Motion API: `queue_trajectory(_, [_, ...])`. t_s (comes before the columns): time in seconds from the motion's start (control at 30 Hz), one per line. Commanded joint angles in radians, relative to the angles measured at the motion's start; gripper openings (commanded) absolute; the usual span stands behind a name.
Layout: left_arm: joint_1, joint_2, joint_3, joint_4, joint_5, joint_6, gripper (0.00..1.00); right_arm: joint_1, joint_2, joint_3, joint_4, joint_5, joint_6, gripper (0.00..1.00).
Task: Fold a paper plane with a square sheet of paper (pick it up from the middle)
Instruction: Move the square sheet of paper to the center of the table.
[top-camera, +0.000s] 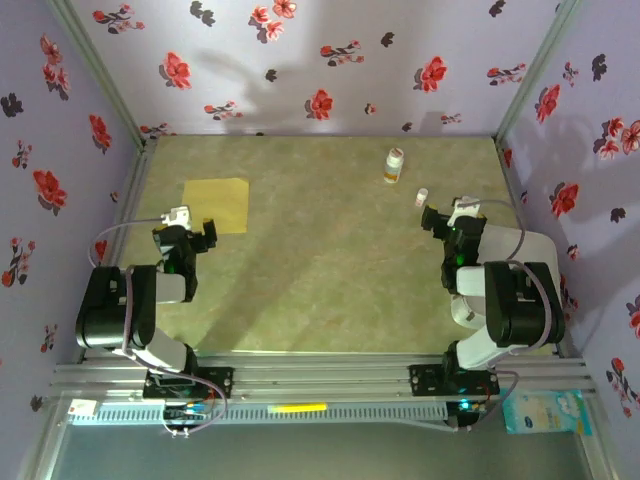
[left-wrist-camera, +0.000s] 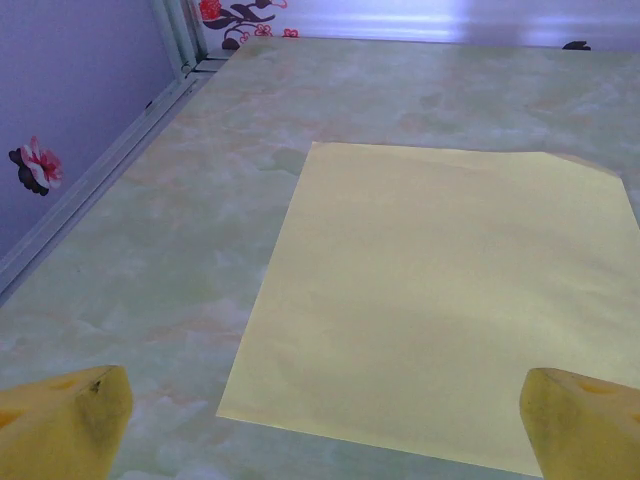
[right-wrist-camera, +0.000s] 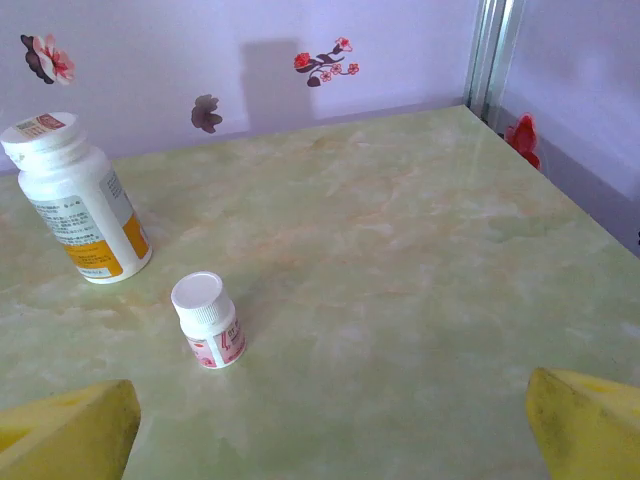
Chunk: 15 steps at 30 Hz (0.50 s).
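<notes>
The left fingers (left-wrist-camera: 62, 422) stand spread wide with nothing between them, and the right fingers (right-wrist-camera: 70, 430) are spread just as wide and equally empty; the square sheet of paper (left-wrist-camera: 440, 300) lies flat and unfolded on the table (top-camera: 320, 260), straight ahead of the left fingers, its near edge running between the two yellow tips; it sits a little off to their right, so the near-left corner falls just inside the left tip while the right tip hangs at or over the near edge; being square, the sheet has no long axis to speak of, but its edges lie slightly skewed to the line between the tips, and its far right corner looks faintly turned up; its middle is further ahead, beyond the near edge; the left arm is plainly the nearer, the right fingers being well apart from the sheet and facing a white-and-orange bottle (right-wrist-camera: 80, 200) and a small white-capped bottle (right-wrist-camera: 210, 320) instead; I judge that the pick from the middle falls to the left arm, which needs to go forward and a touch rightward before it comes down.
</notes>
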Motion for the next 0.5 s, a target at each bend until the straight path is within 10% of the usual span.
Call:
queue_trajectory(0.0, [0.006, 0.005, 0.016, 0.011, 0.011, 0.004, 1.0, -0.006, 0.022, -0.014, -0.067, -0.045, 0.016, 0.99])
queue_trajectory(0.47, [0.006, 0.005, 0.017, 0.01, 0.011, 0.004, 1.0, -0.006, 0.026, -0.011, -0.07, -0.039, 0.018, 0.99])
